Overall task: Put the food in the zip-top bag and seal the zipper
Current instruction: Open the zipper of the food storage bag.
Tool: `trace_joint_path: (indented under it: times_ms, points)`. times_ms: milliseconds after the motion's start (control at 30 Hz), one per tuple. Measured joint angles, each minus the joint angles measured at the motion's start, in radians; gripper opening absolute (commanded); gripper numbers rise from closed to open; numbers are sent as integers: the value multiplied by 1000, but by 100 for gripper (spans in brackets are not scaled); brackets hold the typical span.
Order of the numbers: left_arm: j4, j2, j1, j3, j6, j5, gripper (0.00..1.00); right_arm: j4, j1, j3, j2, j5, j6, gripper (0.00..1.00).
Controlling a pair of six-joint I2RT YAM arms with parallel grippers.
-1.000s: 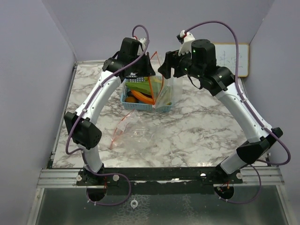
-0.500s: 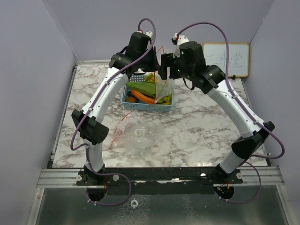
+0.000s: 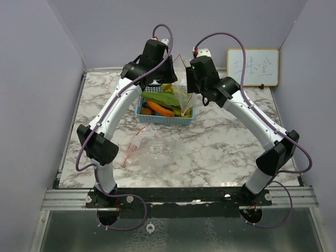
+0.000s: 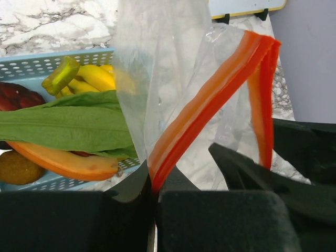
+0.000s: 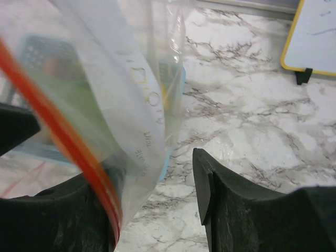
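Three lilac walls [image 3: 37,79] close in a marble desk [image 3: 220,142], with a whiteboard [image 3: 252,66] leaning at the far right. Near the far edge stands a blue basket [image 3: 157,118] with the food: a green leaf [image 4: 63,126], carrot [image 4: 68,163], bananas [image 4: 94,79], eggplant [image 4: 18,97] and a brown fruit [image 4: 18,168]. Above its right end hangs the clear bag [image 4: 157,63]. The left end effector [image 4: 156,191] is clamped on the bag's orange zipper. The right end effector [image 5: 157,178] has its fingers apart, with the bag film lying against one of them. A spare bag [image 3: 147,144] lies flat left of the middle. Bare marble stretches to the right and toward the near edge.
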Motion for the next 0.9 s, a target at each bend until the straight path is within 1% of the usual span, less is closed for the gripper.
trace_joint_path:
  times_ms: [33, 67, 100, 133, 167, 267, 333, 467, 633, 733, 800, 900]
  points:
    - [5, -11, 0, -11, -2, 2, 0, 11, 0, -24, 0, 24, -6, 40]
    - [14, -21, 0, -26, -5, 6, 0, 19, 0, -44, 0, 43, -10, 29]
    - [28, -39, 1, -46, -7, 12, 0, 33, 0, -64, 0, 71, -23, 14]
    - [39, -55, 3, -64, -10, 17, 3, 48, 0, -86, 0, 76, -23, 4]
    - [51, -74, 7, -85, -12, 24, 10, 63, 0, -103, 0, 90, -39, 2]
    - [90, -139, 20, -155, -20, 43, 31, 103, -3, -118, 0, 121, -55, 2]
    - [122, -195, 35, -218, -31, 58, 42, 147, -4, -117, -2, 131, -65, 2]
    - [203, -283, 59, -339, -79, 100, 54, 197, -7, -112, -4, 132, -67, 2]
    - [307, -311, 62, -436, -163, 162, 55, 220, -8, -101, -4, 124, -48, 2]
    - [325, -311, 61, -459, -199, 181, 54, 221, -8, -100, -6, 108, -30, 2]
    - [342, -311, 59, -462, -220, 189, 50, 222, -8, -100, -6, 99, -20, 2]
    - [381, -311, 55, -472, -250, 194, 39, 222, -8, -100, -6, 87, -6, 2]
